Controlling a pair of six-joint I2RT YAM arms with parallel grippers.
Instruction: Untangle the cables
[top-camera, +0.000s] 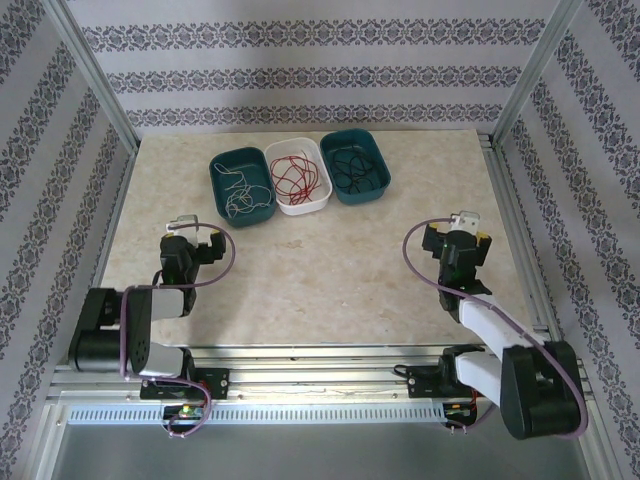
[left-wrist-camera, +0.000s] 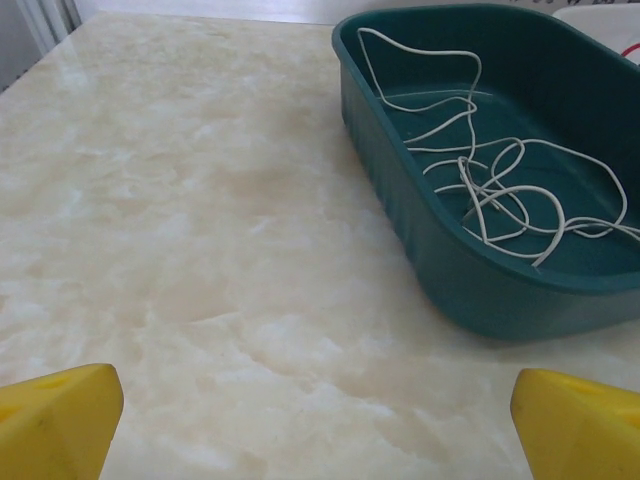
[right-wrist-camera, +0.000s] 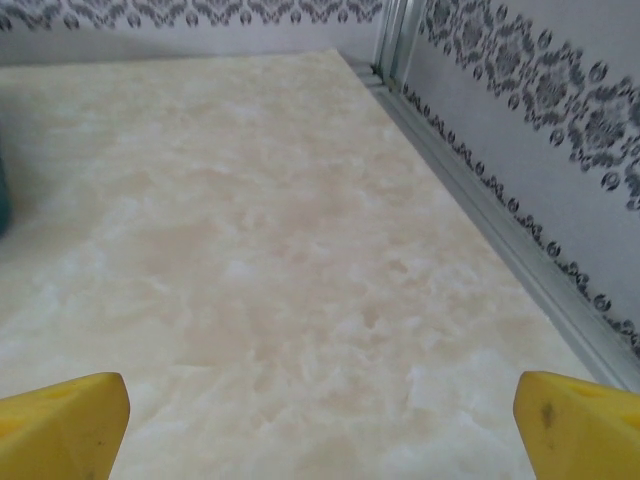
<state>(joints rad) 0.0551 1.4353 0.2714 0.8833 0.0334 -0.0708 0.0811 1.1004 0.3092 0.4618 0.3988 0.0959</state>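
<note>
White tub (top-camera: 312, 206): holds the red cable (top-camera: 297, 178).
White cable (left-wrist-camera: 480, 190): in the left tub (left-wrist-camera: 420, 240), just left of the white tub.
Black cable (top-camera: 355, 168): in the right tub (top-camera: 384, 182), just right of the white tub.
Left gripper (left-wrist-camera: 320, 425): jaws wide apart, empty, over the tabletop (top-camera: 320, 285) nearer than and left of the white tub.
Right gripper (right-wrist-camera: 320, 430): jaws wide apart, empty, nearer than and well right of the white tub.

Three trays (top-camera: 300, 211) side by side hold cables (top-camera: 300, 178).
</note>
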